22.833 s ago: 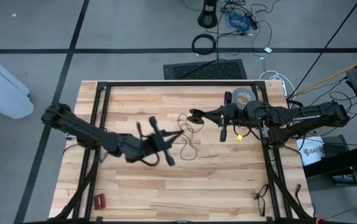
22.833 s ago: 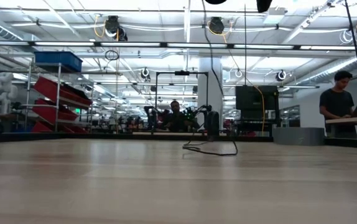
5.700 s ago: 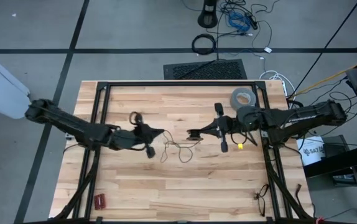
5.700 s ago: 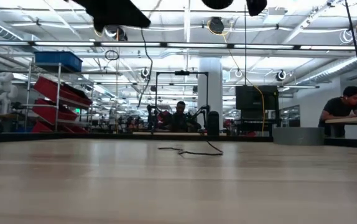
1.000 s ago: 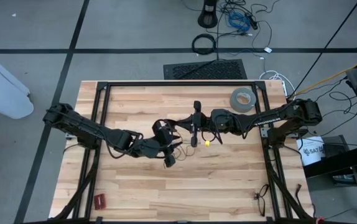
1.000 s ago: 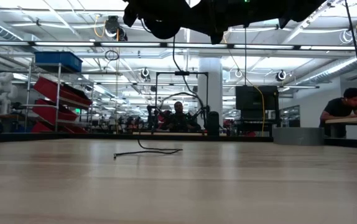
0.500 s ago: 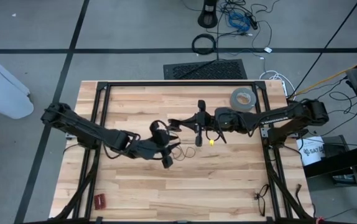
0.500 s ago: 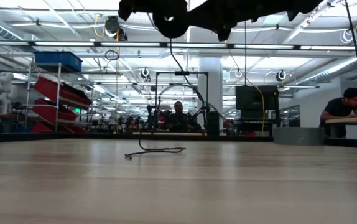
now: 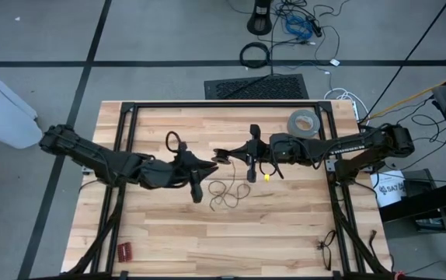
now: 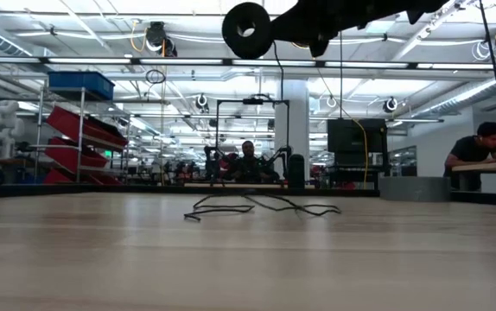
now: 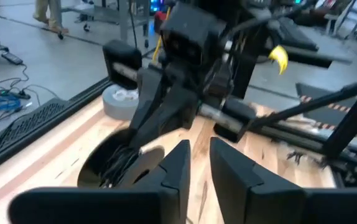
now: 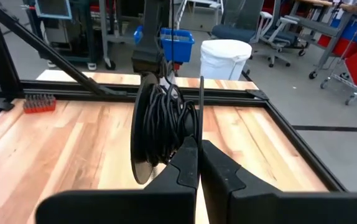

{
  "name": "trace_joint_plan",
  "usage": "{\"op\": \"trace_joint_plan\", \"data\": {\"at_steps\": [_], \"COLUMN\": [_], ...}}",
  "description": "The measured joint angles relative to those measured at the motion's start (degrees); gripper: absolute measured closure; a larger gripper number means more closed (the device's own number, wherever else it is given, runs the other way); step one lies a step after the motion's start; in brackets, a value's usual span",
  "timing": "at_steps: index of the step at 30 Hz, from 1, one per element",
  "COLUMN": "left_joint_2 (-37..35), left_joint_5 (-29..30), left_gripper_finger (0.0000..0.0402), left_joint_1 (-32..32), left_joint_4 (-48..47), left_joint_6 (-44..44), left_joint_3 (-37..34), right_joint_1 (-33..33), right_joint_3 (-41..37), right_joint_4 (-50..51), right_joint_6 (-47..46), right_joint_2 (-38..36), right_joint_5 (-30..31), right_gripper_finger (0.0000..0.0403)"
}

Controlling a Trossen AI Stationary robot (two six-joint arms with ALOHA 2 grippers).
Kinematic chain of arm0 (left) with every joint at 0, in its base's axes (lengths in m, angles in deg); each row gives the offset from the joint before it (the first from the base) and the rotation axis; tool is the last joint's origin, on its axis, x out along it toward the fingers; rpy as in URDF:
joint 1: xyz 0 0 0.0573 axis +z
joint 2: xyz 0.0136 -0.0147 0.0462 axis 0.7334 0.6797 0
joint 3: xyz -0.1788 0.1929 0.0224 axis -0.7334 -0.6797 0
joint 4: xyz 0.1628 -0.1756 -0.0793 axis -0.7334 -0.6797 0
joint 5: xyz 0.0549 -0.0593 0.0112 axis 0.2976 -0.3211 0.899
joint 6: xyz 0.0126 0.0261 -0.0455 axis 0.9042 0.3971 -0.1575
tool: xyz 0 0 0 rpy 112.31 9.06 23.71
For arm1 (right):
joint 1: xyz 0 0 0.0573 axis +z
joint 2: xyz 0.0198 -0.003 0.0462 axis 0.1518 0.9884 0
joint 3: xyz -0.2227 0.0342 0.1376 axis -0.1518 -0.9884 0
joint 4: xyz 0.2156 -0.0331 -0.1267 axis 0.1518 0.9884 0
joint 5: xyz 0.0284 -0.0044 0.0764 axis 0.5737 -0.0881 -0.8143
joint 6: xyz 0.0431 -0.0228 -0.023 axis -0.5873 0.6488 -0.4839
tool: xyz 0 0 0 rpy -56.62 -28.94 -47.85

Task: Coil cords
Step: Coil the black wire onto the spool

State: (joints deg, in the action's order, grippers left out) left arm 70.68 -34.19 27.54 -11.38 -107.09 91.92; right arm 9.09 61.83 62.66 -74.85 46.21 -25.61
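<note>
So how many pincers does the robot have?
2. The left pincer is mid-table, near the loose cord; the right pincer faces it, clamped on the black spool.

Two dark, jointed arms, matte black throughout. Left pincer [image 11: 194, 171]: flat, blocky black fingers. Right pincer [image 12: 197, 163]: same black wedges. Small yellow tag [image 9: 266, 176] and thin black cabling along the right arm.

Overhead looks straight down; low skims the table [image 10: 248, 259] — wrists look close-up.
</note>
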Motion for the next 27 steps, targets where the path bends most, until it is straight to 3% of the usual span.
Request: {"op": "trace_joint_plan", "data": {"at_steps": [6,11,16,20,24,27], "left_joint_2": [-0.52,1.65,9.45,18.07,23.65,25.19], "left_joint_5": [-0.51,2.09,18.5,29.26,31.52,29.81], "left_gripper_finger": [0.0375,0.0376,0.0335,0.0292,0.0258,0.0246], "left_joint_1": [-1.99,-7.92,-15.83,-17.08,-14.18,-11.6], "left_joint_4": [-0.06,0.5,5.07,8.7,15.47,25.57], "left_joint_6": [-0.38,-2.76,-7.19,-11.75,-9.9,1.0], "left_joint_3": [0.5,0.53,-1.39,-2.44,-2.47,-2.47], "right_joint_1": [0.0,0.0,0.0,0.07,0.07,0.11], "right_joint_3": [0.0,0.0,0.0,0.0,-0.02,-0.02], "right_joint_4": [-0.04,0.04,1.44,5.01,7.6,8.97], "right_joint_6": [0.41,0.2,-0.88,-2.45,-4.31,-5.37], "right_joint_2": [0.0,-0.21,-2.16,-4.79,-7.92,-10.38], "right_joint_5": [-0.17,-0.44,-0.79,-0.82,-3.88,-6.42], "right_gripper_finger": [0.0403,0.0403,0.0403,0.0403,0.0403,0.0403]}}
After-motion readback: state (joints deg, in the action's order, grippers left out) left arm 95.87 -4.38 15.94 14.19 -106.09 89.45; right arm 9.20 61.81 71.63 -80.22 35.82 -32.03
